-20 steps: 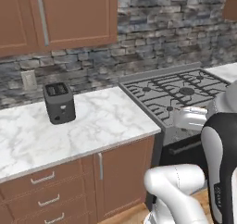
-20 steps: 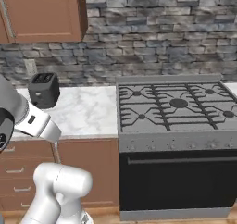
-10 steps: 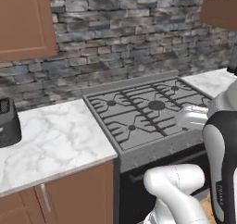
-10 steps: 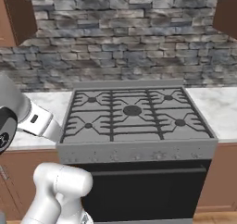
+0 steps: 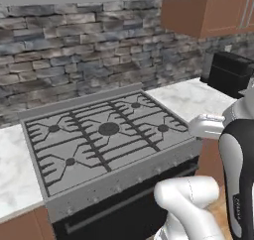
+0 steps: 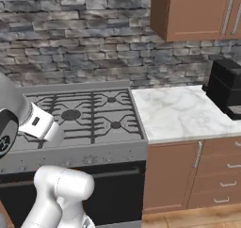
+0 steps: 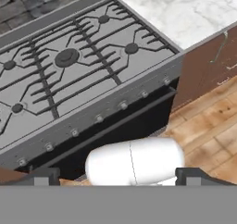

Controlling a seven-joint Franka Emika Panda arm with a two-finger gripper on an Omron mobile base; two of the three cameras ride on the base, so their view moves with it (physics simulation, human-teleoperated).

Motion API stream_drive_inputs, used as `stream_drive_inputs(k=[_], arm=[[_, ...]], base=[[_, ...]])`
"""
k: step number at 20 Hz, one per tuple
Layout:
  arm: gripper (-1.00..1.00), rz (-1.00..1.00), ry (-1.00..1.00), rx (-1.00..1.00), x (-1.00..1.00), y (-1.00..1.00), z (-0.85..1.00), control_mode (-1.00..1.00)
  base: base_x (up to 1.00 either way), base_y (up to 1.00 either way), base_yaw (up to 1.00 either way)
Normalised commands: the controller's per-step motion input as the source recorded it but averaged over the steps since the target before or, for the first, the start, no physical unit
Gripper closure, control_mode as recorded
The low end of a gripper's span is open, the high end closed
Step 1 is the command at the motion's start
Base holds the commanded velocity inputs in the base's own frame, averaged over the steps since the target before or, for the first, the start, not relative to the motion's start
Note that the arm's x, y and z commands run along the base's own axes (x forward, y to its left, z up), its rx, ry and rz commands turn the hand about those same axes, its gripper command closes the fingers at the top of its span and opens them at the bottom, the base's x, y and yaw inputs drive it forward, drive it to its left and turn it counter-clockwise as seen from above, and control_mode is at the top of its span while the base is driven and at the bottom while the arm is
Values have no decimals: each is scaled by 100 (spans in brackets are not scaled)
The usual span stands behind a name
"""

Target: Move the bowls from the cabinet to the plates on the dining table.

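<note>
While jaws gape wide | cabinet (image 6: 197, 12) doors closed | stove (image 5: 99, 140) bare

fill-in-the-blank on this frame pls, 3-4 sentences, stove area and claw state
1. The claw hangs with its jaws ____ and nothing between them.
2. The gas stove has ____ burners under its grates.
3. The wall behind the stove is faced with grey ____.
4. The marble counter right of the stove carries a ____ appliance.

Missing words: open; five; stone; black
</note>
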Motion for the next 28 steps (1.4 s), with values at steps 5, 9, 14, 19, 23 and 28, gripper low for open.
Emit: stream_drive_inputs(k=[5, 9, 14, 19, 23, 28], arm=[[-100, 0, 0, 0, 0, 0, 0, 100], [-100, 0, 0, 0, 0, 0, 0, 100], [-100, 0, 0, 0, 0, 0, 0, 100], [-100, 0, 0, 0, 0, 0, 0, 100], [-100, 0, 0, 0, 0, 0, 0, 100], [-100, 0, 0, 0, 0, 0, 0, 100]], base=[[46, -100, -41], [97, -100, -34], [31, 19, 18], [-1, 100, 71], [0, 86, 75], [0, 64, 75]])
